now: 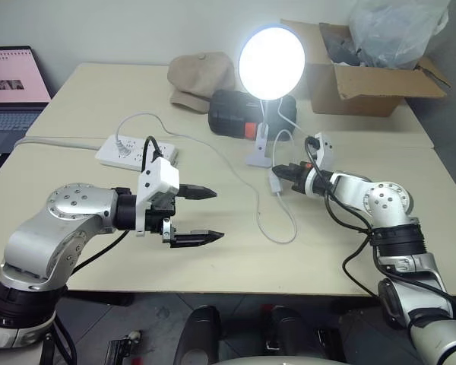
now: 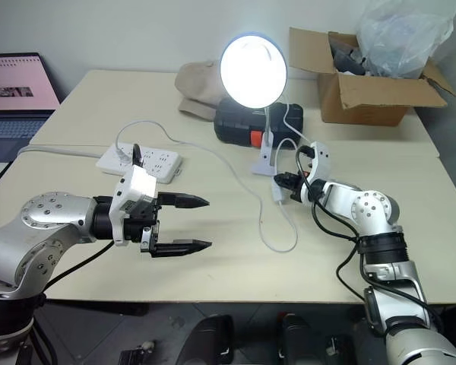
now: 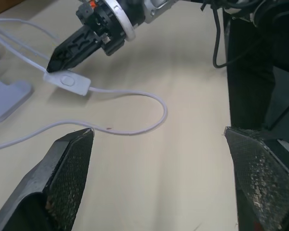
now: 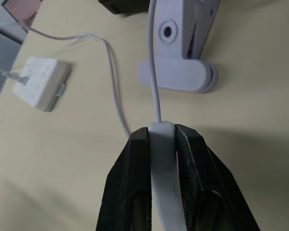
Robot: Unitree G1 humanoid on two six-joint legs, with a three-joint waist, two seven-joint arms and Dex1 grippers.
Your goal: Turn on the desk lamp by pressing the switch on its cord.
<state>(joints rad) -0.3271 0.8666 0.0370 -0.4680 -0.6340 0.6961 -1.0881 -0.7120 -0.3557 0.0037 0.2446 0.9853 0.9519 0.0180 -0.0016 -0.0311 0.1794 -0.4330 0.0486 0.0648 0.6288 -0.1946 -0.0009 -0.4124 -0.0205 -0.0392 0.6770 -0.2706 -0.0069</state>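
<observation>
Jaws on our right gripper [image 4: 161,144] are clamped on the switch [image 4: 164,159], pinning it between both black fingers low on the tabletop [image 1: 213,258], just near of the desk lamp [image 1: 271,65], whose bulb glows bright. Our left gripper [image 1: 201,215] hangs above the near-left tabletop, its jaws spread wide and holding nothing. From the switch, the cord [image 1: 277,228] loops toward the near edge. We note a white power strip [image 1: 129,150] at far left.
</observation>
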